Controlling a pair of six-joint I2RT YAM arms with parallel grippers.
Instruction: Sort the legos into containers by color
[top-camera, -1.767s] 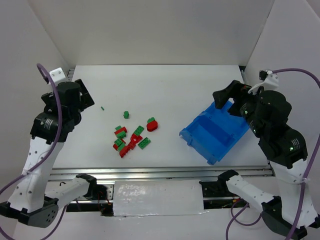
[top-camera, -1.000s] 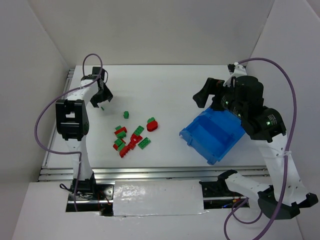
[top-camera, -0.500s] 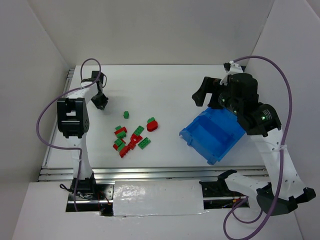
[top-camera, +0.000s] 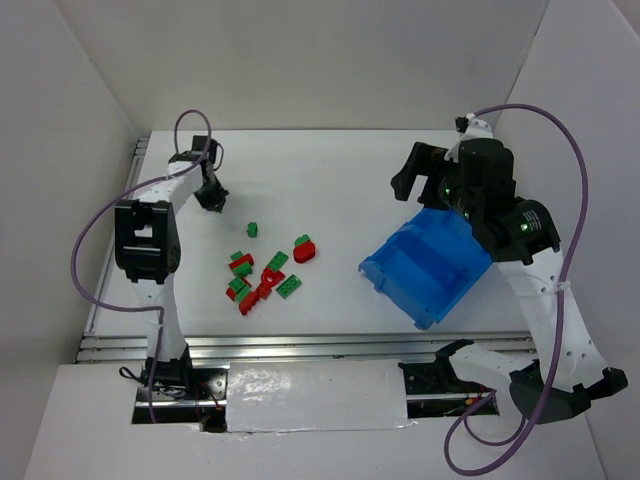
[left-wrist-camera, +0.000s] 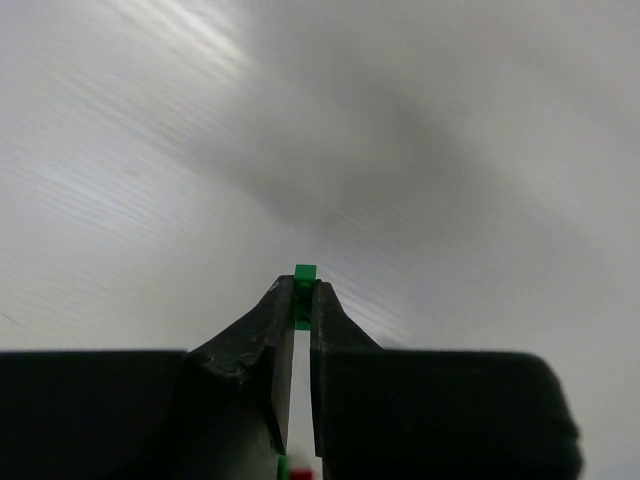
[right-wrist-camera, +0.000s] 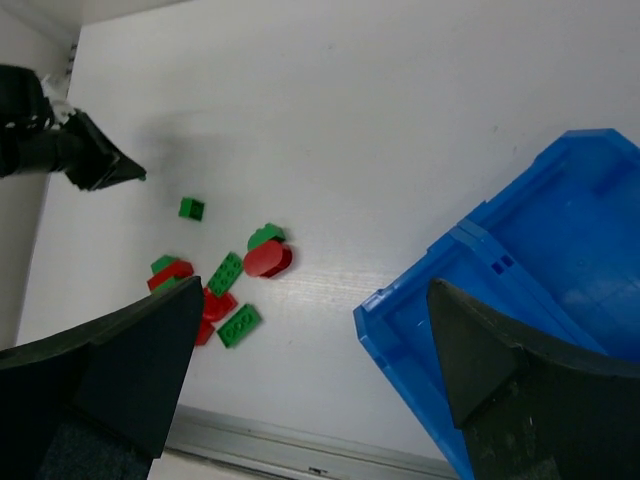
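Now the left gripper (left-wrist-camera: 298, 300) pinches one tiny green lego (left-wrist-camera: 305, 272) at its tips, while the right gripper (top-camera: 410, 180) gapes wide, empty, near the blue bin (top-camera: 400, 275).

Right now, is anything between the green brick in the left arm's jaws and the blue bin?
Nothing tall. Between the green brick in the left gripper and the blue bin, only loose legos lie low on the table. The right gripper hangs open by the bin's far corner.
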